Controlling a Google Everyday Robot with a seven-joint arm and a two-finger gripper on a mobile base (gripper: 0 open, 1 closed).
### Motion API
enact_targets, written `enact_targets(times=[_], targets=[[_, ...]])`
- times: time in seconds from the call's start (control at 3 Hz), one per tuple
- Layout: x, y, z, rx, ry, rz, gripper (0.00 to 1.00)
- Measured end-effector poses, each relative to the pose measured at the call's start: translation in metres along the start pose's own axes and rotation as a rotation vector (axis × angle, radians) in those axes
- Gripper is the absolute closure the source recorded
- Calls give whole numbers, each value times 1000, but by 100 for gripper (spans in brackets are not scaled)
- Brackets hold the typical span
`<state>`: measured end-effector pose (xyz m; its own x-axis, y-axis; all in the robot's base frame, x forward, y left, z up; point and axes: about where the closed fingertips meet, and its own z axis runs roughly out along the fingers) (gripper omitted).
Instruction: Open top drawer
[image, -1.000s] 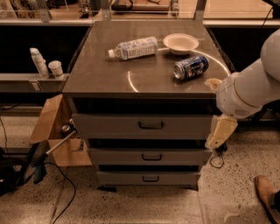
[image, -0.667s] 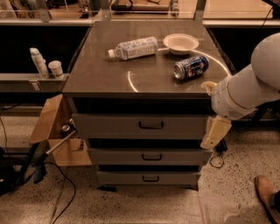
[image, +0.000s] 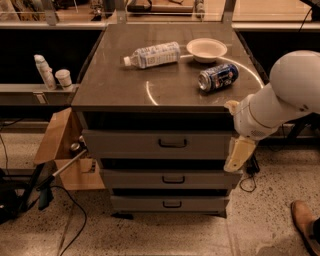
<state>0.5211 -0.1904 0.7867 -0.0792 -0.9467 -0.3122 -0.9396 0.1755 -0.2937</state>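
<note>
Cabinet (image: 135, 179) of grey metal, its base lost in shadow, carries the top drawer (image: 130, 145), a wide flat front with a small black loop handle (image: 172, 143), just beneath the glossy worktop (image: 125, 85). White rounded arm (image: 282, 97), cut off at the right edge, hangs its cream gripper (image: 239, 154) beside the drawer's right end; that gripper is open.

Cream two-finger gripper (image: 239, 156) on white arm (image: 280, 102) shifts left and slightly down, now at right end of wide grey metal top drawer front (image: 125, 144).
</note>
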Motion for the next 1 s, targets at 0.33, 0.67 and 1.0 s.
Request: enact_targets(times=[0.33, 0.67, 1.0], targets=[[1, 3, 6, -12, 12, 3, 0], [10, 11, 23, -48, 24, 29, 0], [17, 18, 33, -69, 36, 45, 0]])
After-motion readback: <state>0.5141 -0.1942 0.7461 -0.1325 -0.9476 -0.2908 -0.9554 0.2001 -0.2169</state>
